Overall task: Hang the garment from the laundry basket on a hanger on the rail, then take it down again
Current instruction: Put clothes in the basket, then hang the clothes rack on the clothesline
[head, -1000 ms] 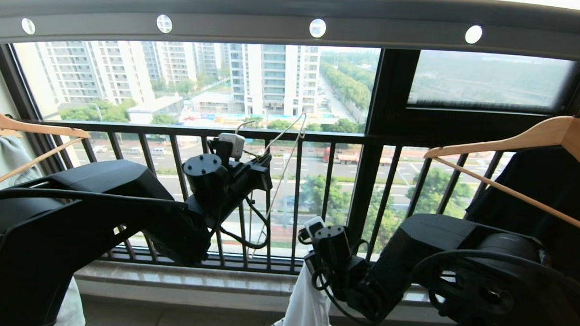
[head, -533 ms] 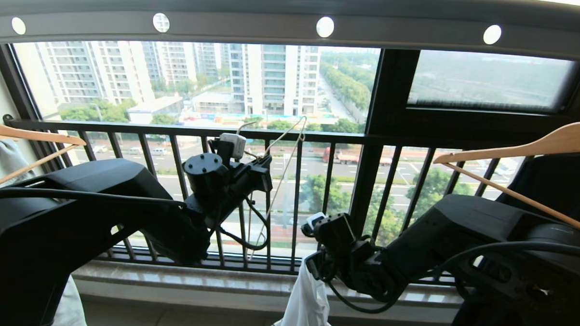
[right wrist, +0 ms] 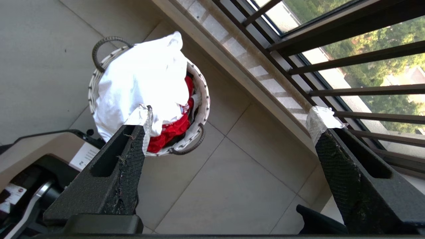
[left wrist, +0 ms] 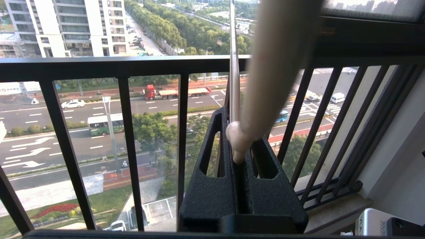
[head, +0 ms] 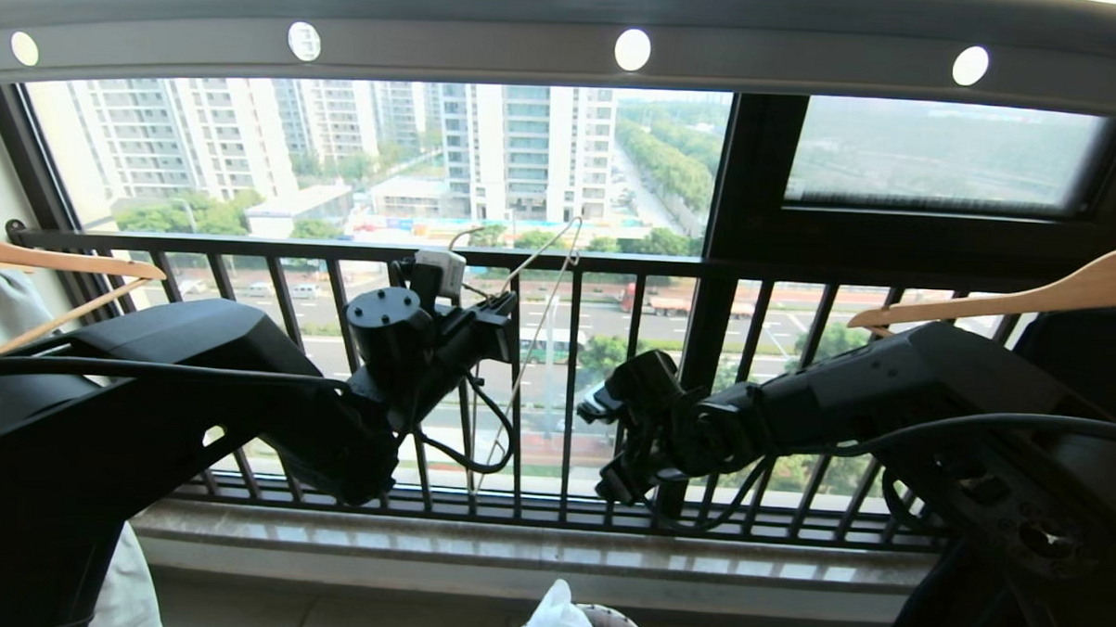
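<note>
Garment (right wrist: 139, 79) heaped in basket (right wrist: 199, 109) on floor below window sill; red item beside it in basket.
Left gripper (left wrist: 239, 156) raised at window railing, jaws pressed together, pinching hanger (left wrist: 265, 83); thin wire of hanger visible in head view (head: 539, 322).
Right gripper (right wrist: 229, 119) above basket, jaws spread wide, empty.
Rail (head: 567, 54) overhead, bare of hanger.
Judgement: keep hanger level, steady grip; avoid snagging railing bars.

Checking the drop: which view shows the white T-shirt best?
Right wrist view: the T-shirt lies heaped in the laundry basket, seen from above between the right gripper's open fingers. Head view catches only its top at the bottom edge. Left wrist view shows none.
</note>
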